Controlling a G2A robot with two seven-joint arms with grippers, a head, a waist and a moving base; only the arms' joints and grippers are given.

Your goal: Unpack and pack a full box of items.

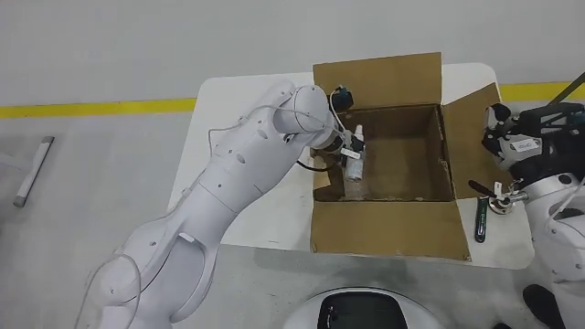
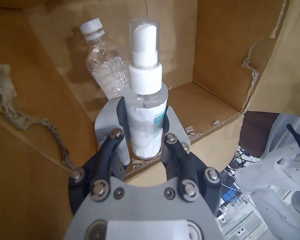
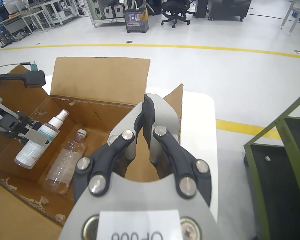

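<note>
Two bottles occupy the open corrugated cardboard box [image 1: 393, 228]. Left gripper [image 2: 145, 116] clamps the labelled body of a clear cylindrical spray bottle [image 2: 144, 76]; its long axis tilts, the white nozzle under a transparent cap pointing toward the far flap. Ribbed clear water bottle [image 2: 105, 63] lies alongside, its cap pointing the same way. Right gripper [image 3: 148, 116], fingers together, hangs beside the box.

One cardboard box [image 1: 384, 228], one spray bottle [image 2: 145, 126], one clear plastic bottle [image 2: 102, 61] and one dark pen-shaped item [image 1: 481, 220] are showing.
</note>
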